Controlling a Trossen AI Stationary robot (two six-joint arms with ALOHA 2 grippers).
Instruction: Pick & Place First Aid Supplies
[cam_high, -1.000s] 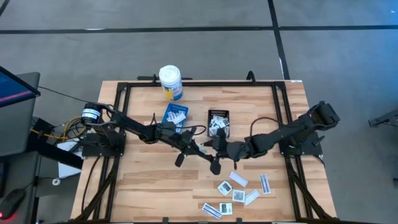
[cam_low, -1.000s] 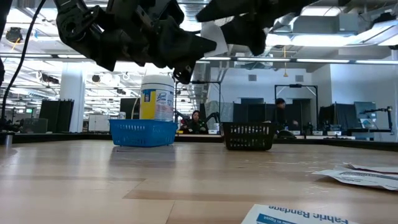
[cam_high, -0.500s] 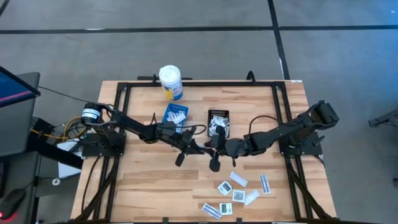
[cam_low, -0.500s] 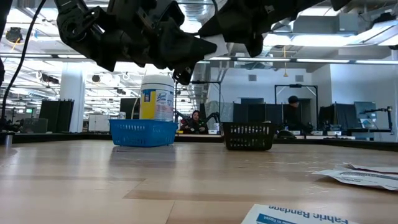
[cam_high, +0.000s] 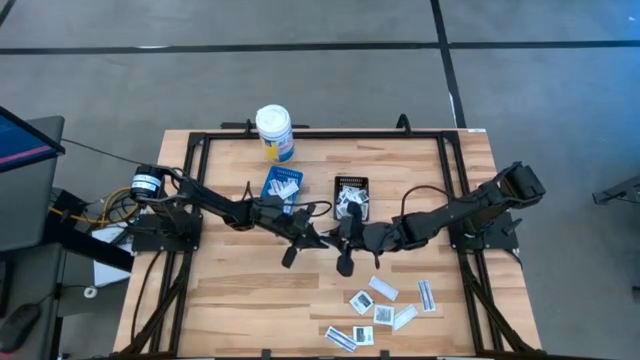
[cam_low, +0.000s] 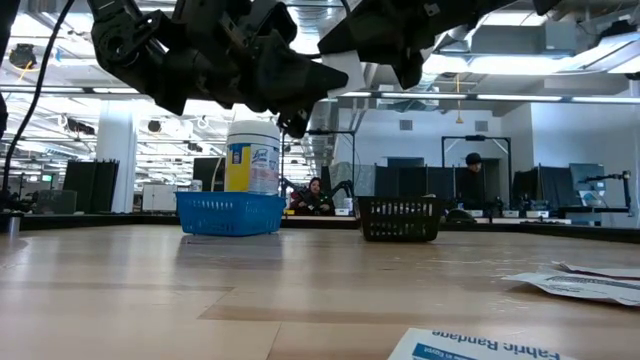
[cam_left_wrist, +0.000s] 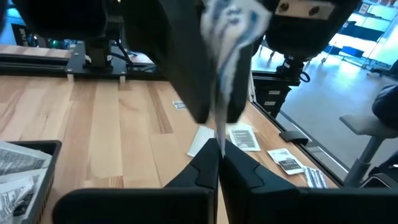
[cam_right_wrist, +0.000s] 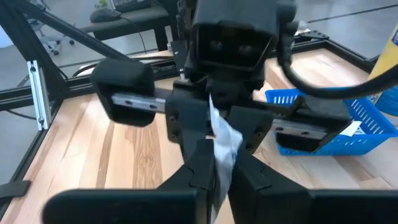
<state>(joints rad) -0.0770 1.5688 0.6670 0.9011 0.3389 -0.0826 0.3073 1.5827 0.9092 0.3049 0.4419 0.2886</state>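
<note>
Above the middle of the table my left gripper (cam_high: 322, 240) and my right gripper (cam_high: 346, 240) meet tip to tip, both shut on one white first aid packet (cam_left_wrist: 229, 43) with blue-grey print. The packet is held clear of the table between them and also shows in the right wrist view as a crumpled white strip (cam_right_wrist: 221, 142). Several more packets (cam_high: 385, 310) lie flat on the wood near the front edge, toward the right. The arms hide the packet in the high view. My left gripper pinches the packet's near end (cam_left_wrist: 219, 138) between its two fingertips, coming in level from the table's left. The packet stands out beyond the tips, clear of the table. My right gripper pinches the packet's other end (cam_right_wrist: 217, 155) between its two fingers, coming from the table's right and slanting slightly down. Its dark fingers (cam_left_wrist: 186, 81) flank the packet just beyond my left fingertips.
A blue tray (cam_high: 282, 185) and a black tray (cam_high: 351, 190), both holding packets, stand behind the grippers. A white bottle with a yellow label (cam_high: 274, 132) is at the far edge. People show in the room beyond (cam_low: 470, 175). Bare wood lies front left.
My right gripper has shut on the packet that my left gripper holds. Both arms have stayed where they were, and the packet has not moved.
</note>
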